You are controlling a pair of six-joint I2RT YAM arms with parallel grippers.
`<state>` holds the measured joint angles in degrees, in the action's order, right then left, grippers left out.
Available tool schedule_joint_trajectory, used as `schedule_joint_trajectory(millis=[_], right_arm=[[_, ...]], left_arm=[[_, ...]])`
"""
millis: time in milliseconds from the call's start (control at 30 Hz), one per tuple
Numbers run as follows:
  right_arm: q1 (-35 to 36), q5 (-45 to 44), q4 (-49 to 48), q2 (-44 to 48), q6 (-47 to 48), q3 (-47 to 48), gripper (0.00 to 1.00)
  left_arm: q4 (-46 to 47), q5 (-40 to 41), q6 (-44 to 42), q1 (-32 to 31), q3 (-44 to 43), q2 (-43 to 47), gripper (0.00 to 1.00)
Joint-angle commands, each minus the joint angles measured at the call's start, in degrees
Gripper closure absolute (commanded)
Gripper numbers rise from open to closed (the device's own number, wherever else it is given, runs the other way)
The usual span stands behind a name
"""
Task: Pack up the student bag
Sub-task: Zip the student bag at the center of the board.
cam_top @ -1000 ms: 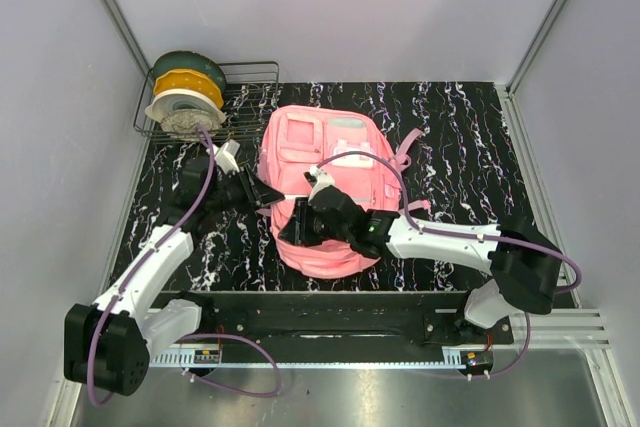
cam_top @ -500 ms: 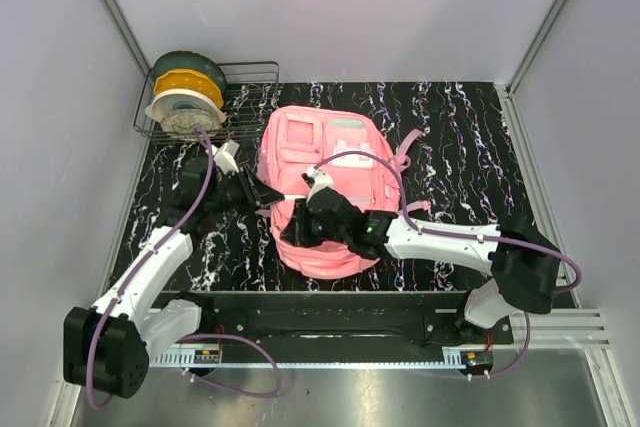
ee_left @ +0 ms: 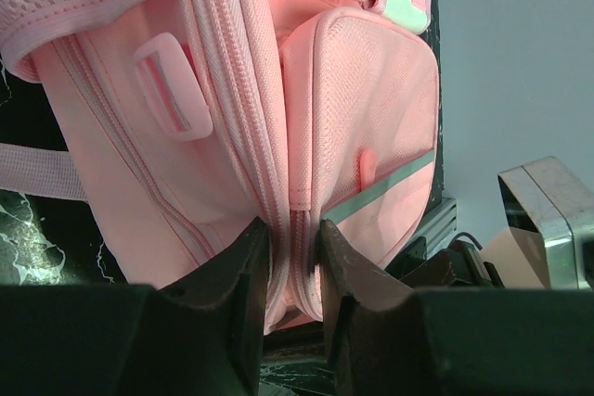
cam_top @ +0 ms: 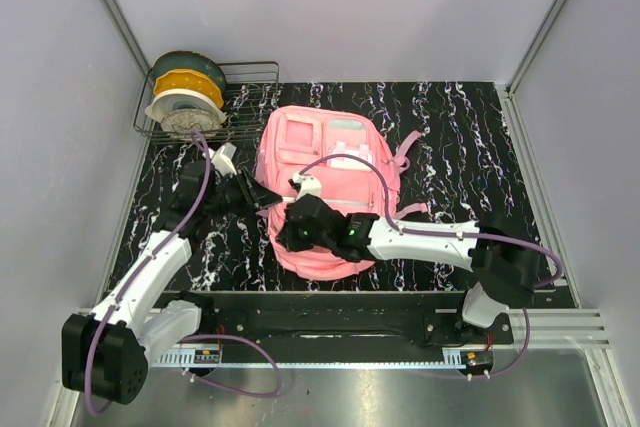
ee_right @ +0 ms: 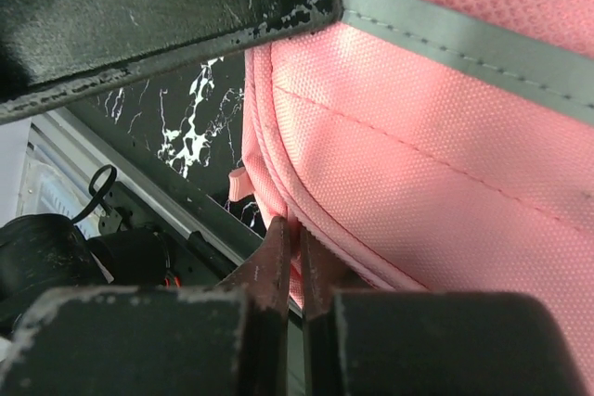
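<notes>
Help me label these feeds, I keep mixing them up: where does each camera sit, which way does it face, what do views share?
Top external: fixed above and behind the arms, looking down on the table, the student bag and a wire rack; both arms show.
Left wrist: on the left arm, facing along the left gripper, which pinches the bag's zip ridge.
Right wrist: on the right arm, facing along the right gripper, shut on the bag's edge seam.
Shared: all three show the bag.
</notes>
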<state>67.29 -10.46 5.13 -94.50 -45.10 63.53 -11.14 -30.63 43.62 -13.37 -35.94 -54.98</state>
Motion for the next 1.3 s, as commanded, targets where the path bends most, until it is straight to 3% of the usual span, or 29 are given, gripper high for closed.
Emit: schedule_joint_trajectory(millis=[0,100,400,533,567,633,667,767,900,1000,1167,1267], right_arm=[[-0.4,-2.7,-0.8,-0.6,-0.1,-2.5,0.94],[-0.6,-1.9,-3.4,1.9,0.6,-4.3,1.00],[-1.5,0.5,-4.6,14.6,10.1,-10.2,1.00],[-3.1,9.3,-0.3,17.6,16.0,-11.3,1.00],[-3.5,10.1,0.5,18.2,16.4,-11.4,1.00],[-4.4,10.3,2.6,18.8,17.1,-11.5,1.00],[-4.7,10.4,3.1,19.0,17.1,-11.5,1.00],[-5.6,12.0,4.4,19.5,17.8,-11.8,1.00],[-5.7,10.7,7.2,19.2,17.5,-12.1,1.00],[-5.9,7.3,7.1,19.2,15.1,-13.4,1.00],[-6.8,6.1,5.4,19.4,8.8,-16.1,1.00],[-6.8,6.6,2.8,19.6,6.7,-17.3,1.00]], left_arm=[[10.5,-6.1,4.5,-0.4,-2.9,3.8,0.96],[10.4,-6.5,3.9,-0.5,-2.6,3.7,0.96],[5.2,-2.9,-1.7,-0.4,-2.7,2.8,1.00],[1.8,-1.4,-4.9,0.0,-4.6,1.1,1.00],[1.6,-1.4,-5.6,0.1,-4.7,0.8,0.88],[2.2,-3.5,-5.7,0.1,-4.8,0.1,0.82],[2.8,-4.3,-6.0,0.0,-4.8,-0.1,0.64],[4.4,-8.1,-6.1,0.1,-2.7,-0.3,0.32],[5.0,-9.7,-6.1,-0.1,1.4,2.4,0.12],[5.9,-9.2,-3.8,-0.1,6.0,5.8,0.13],[9.6,-5.9,3.4,-4.1,14.6,10.9,0.42],[12.5,-0.2,7.9,-8.4,18.2,13.5,0.46]])
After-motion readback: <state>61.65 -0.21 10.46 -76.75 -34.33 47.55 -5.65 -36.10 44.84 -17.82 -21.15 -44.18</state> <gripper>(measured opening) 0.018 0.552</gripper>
